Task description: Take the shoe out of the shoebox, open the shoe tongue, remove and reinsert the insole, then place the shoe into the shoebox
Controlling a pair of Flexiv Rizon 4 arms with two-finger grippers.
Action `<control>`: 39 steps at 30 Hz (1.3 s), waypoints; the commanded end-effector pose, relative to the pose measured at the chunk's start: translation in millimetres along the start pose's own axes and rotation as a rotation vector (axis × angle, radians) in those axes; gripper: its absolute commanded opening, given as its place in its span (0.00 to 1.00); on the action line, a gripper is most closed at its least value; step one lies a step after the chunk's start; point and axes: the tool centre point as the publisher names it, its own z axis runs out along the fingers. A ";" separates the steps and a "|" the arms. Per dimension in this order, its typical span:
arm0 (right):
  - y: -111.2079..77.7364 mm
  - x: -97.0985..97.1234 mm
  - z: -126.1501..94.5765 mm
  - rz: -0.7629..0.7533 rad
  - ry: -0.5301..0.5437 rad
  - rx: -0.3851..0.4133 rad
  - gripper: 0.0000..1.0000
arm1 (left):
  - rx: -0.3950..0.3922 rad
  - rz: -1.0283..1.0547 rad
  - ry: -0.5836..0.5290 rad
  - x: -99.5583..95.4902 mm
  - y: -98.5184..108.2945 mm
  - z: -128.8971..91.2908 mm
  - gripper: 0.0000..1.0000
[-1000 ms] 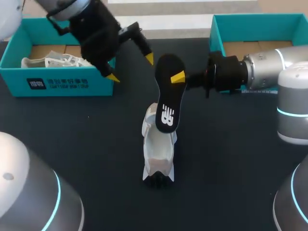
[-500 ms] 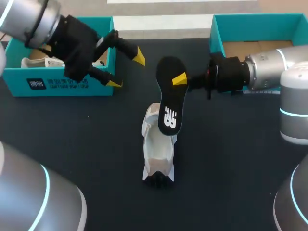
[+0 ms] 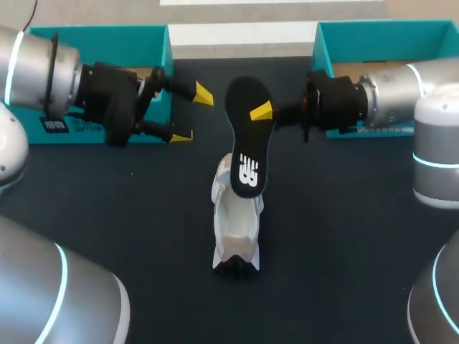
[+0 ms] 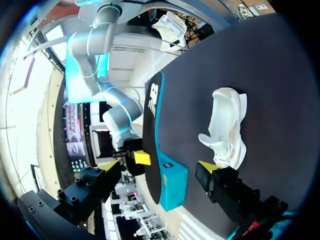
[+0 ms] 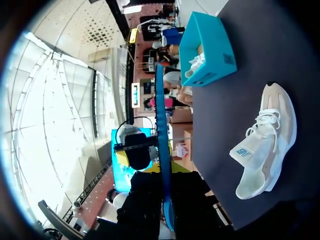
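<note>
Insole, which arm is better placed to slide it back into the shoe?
Right: the right gripper holds the insole by the shoe; the left gripper hangs open and empty beside it.

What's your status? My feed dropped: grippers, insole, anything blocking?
Right gripper shut on insole, held out of the shoe. Left gripper open, empty, beside insole. Shoe on table. Nothing blocking.

A teal box (image 3: 115, 32) stands on a black table (image 3: 344, 236). Inside that box lies something white (image 5: 196, 62), probably a second shoe, though little of it shows. A small dark label (image 5: 227, 59) sits on the box's outer front wall.
</note>
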 end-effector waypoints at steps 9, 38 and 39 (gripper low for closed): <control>-12.4 4.5 17.9 0.010 0.014 -0.002 0.00 | -0.049 -0.041 -0.205 7.0 11.4 24.0 1.00; -21.6 4.1 38.6 0.025 0.029 0.025 0.00 | -0.065 -0.060 -0.288 8.3 25.0 59.9 0.24; -21.9 4.3 39.0 0.025 0.028 0.025 0.00 | -0.066 -0.060 -0.289 8.2 25.3 60.7 0.22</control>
